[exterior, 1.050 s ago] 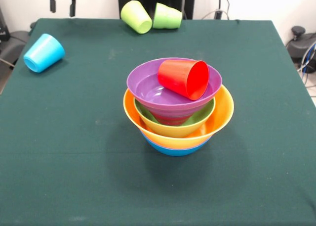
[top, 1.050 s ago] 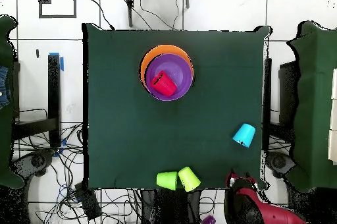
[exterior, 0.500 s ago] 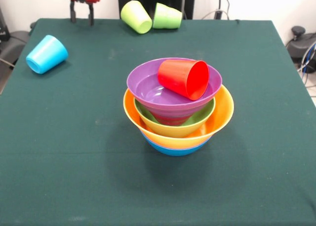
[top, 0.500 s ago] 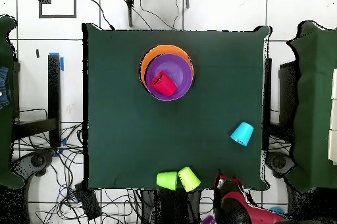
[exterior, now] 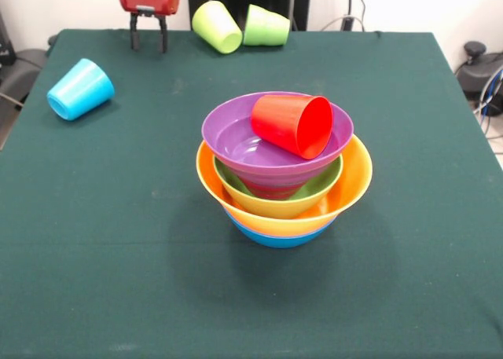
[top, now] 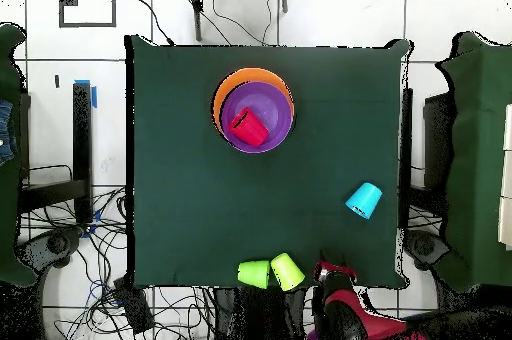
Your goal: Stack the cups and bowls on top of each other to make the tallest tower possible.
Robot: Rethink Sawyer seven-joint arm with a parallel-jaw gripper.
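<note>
front: across table, facing robot | overhead: straight down — both share tabletop

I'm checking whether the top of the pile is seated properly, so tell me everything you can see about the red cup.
The red cup is a smooth, tapered, handleless tumbler that looks like glossy plastic. It lies on its side in the purple bowl at the top of the tower, its open mouth turned toward the front camera and the picture's right, and its base toward the far left. It rests against the bowl's far inner wall. Nothing else touches it.
</note>
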